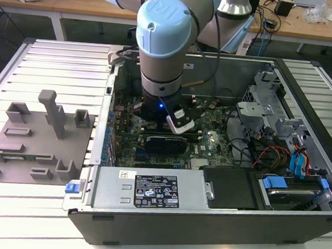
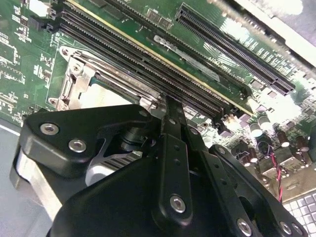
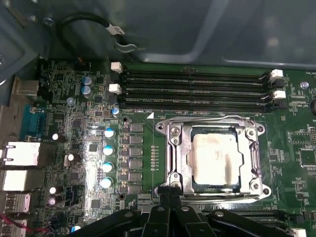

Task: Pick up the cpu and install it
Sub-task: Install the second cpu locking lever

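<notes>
Cpu (image 3: 213, 159) seated in its socket (image 3: 173, 148)
Pincer (image 3: 170, 195) pinched narrow, empty (just beside the frame); a downward nudge might bend pins.

An open computer case (image 1: 165, 215) sits on the slatted table (image 1: 56, 65); a grey fixture plate (image 1: 36, 149) (with upright blocks) lies near the table's edge beside it.

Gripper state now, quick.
Gripper: fingers together, holding nothing, at the edge of the socket frame; the cpu sits in the socket.
</notes>
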Controlling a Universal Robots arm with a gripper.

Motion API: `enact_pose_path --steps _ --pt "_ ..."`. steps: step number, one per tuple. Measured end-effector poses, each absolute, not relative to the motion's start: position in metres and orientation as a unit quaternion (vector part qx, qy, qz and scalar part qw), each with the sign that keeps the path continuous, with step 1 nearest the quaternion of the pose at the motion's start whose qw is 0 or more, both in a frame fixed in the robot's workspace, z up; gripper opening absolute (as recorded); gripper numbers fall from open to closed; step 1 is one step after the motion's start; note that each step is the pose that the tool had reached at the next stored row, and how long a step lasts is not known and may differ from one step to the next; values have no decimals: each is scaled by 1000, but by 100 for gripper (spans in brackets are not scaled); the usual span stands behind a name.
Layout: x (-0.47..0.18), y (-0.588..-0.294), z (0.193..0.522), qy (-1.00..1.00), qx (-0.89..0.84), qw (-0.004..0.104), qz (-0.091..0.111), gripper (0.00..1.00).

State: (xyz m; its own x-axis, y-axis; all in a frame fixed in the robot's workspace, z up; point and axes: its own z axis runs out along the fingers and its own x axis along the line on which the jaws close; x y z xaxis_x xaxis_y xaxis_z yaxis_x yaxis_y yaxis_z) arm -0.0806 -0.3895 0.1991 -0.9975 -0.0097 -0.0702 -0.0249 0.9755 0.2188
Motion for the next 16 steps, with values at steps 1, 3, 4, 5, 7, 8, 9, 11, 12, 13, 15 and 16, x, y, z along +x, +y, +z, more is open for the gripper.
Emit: enact_pose_path --steps 1,3,4,5,7,8,9,11,12,13,15,16 --pt "-81 -390 199 993 -9 34 111 11" --pt "-83 -390 199 993 -9 35 112 11" --pt "-84 -390 198 993 -9 35 113 11" --pt "-85 -390 198 993 -9 35 114 11" --pt "-86 -390 197 993 -9 35 114 11" --pt "-87 -390 197 993 -9 35 114 11" --pt "-87 -390 197 993 -9 35 114 11" --pt "-87 -390 197 993 -9 35 114 11" --pt "-87 -390 197 993 -9 35 114 11" --pt "-87 -390 197 993 -9 35 114 11" --pt "-87 -390 197 993 -9 35 114 11" --pt "-87 -390 199 993 -9 35 114 11"
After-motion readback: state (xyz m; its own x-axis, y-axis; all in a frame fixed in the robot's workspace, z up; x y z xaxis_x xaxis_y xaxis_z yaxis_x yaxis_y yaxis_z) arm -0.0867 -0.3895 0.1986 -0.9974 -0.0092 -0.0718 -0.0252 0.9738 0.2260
